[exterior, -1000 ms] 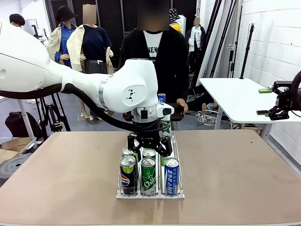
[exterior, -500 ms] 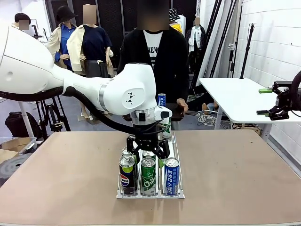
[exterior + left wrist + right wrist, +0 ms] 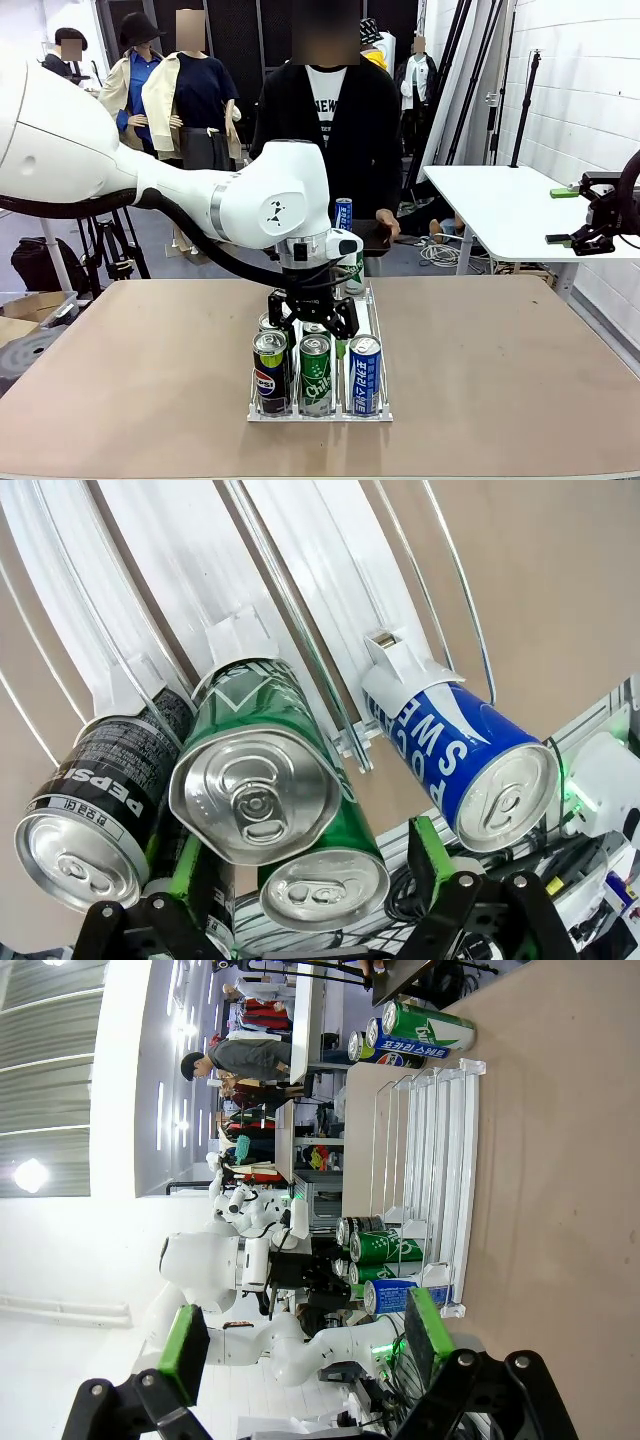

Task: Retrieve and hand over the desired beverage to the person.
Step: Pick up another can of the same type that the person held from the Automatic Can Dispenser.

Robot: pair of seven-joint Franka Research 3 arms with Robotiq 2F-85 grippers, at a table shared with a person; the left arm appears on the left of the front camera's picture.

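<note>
- Green front-row can [image 3: 315, 372] stands upright just below the left end effector [image 3: 312, 312], on its near side. Its long axis is vertical and its pull-tab lid faces up.
- The left end effector's jaws are spread wide and hold nothing. It hangs over the middle lane of the white rack [image 3: 378, 330].
- A second green can [image 3: 325, 885] sits straight beneath it, also upright.
- A black Pepsi can [image 3: 271, 372] and a blue can [image 3: 365, 375] stand upright to either side of it.
- The person [image 3: 330, 110] stands beyond it, across the counter [image 3: 500, 380].
- The right end effector [image 3: 305, 1345] is well apart, with its jaws wide and empty.
</note>
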